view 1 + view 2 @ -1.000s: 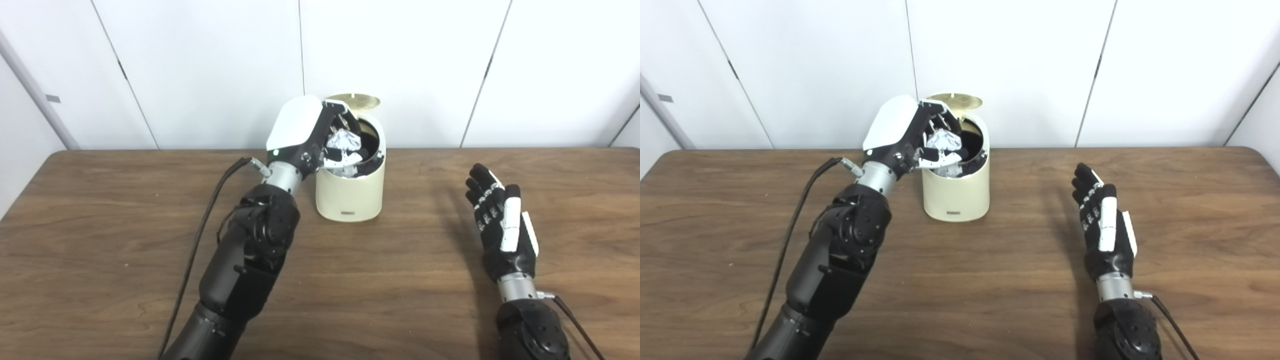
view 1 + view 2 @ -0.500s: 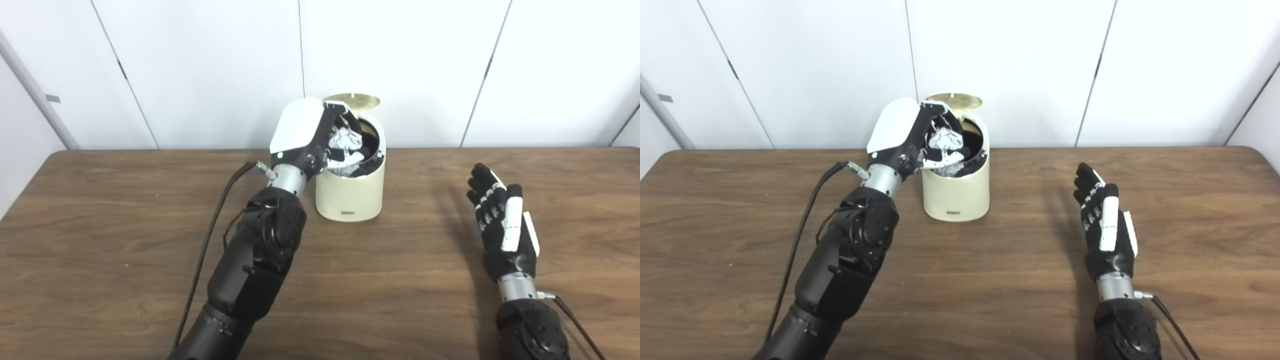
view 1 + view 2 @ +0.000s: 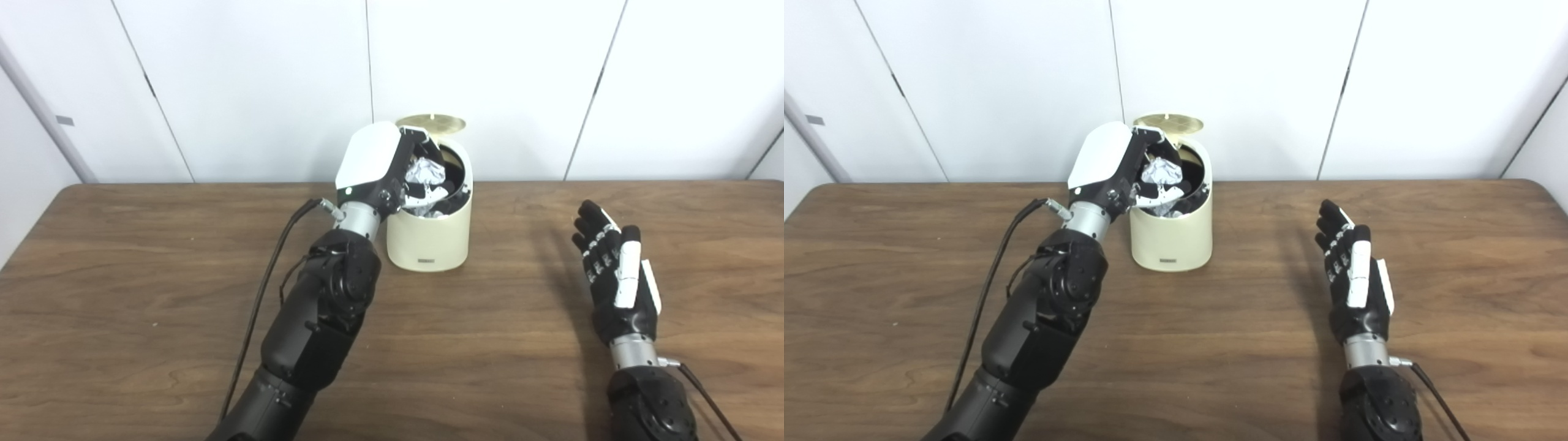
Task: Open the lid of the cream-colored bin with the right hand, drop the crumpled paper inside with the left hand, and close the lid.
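Left eye view. The cream-colored bin [image 3: 430, 236] stands upper centre of the frame on the wooden surface [image 3: 153, 288], close to the white wall panels. A small dark label [image 3: 426, 262] sits low on its front; its writing is too small to read. The gold lid [image 3: 431, 124] is raised behind the opening, seen nearly edge-on. The left hand [image 3: 392, 168] reaches over the bin's left rim, its white back turned to the camera, and its fingers [image 3: 429, 195] are curled around the crumpled paper [image 3: 424, 172], which sits within the mouth of the bin above a dark interior. A further pale scrap shows below the hand inside the bin; whether it is paper or part of the hand cannot be told. The left forearm and a black cable run from the bottom edge, cut off there. The right hand [image 3: 615, 278] is at right of centre, well apart from the bin, palm turned inward, fingers straight and slightly spread, holding nothing; it does not touch the surface.

Right eye view. The same arrangement appears shifted left. The bin [image 3: 1171, 229] is upper centre, with the paper [image 3: 1160, 171] still enclosed by the left hand [image 3: 1127, 168] at the opening. The label [image 3: 1168, 261] remains unreadable. The lid [image 3: 1168, 122] stands open at the rear rim. The right hand [image 3: 1353, 278] is at centre right, extended and empty, its wrist and arm cut by the bottom edge.
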Action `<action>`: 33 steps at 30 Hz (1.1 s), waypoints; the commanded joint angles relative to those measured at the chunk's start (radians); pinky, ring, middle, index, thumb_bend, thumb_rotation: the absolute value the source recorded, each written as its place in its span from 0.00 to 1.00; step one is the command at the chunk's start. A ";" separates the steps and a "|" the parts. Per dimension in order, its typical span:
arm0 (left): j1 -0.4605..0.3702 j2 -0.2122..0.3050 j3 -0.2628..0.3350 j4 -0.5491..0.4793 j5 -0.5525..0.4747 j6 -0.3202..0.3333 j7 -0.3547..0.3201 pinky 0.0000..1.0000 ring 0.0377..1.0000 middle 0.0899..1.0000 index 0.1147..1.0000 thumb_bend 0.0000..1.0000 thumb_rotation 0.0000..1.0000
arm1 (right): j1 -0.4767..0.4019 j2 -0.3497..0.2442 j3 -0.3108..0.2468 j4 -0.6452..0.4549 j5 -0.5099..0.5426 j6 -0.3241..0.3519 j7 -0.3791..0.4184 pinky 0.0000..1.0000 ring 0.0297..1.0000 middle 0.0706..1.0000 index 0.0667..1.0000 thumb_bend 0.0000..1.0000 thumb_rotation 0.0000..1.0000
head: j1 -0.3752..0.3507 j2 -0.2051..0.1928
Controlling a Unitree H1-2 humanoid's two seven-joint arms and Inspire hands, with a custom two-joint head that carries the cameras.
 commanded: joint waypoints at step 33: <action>-0.075 -0.023 -0.021 0.170 -0.011 -0.111 0.191 0.30 0.39 0.51 0.43 0.47 0.00 | 0.044 0.030 0.016 0.038 0.017 -0.013 0.014 0.96 0.92 0.87 0.83 0.51 1.00 | 0.004 0.000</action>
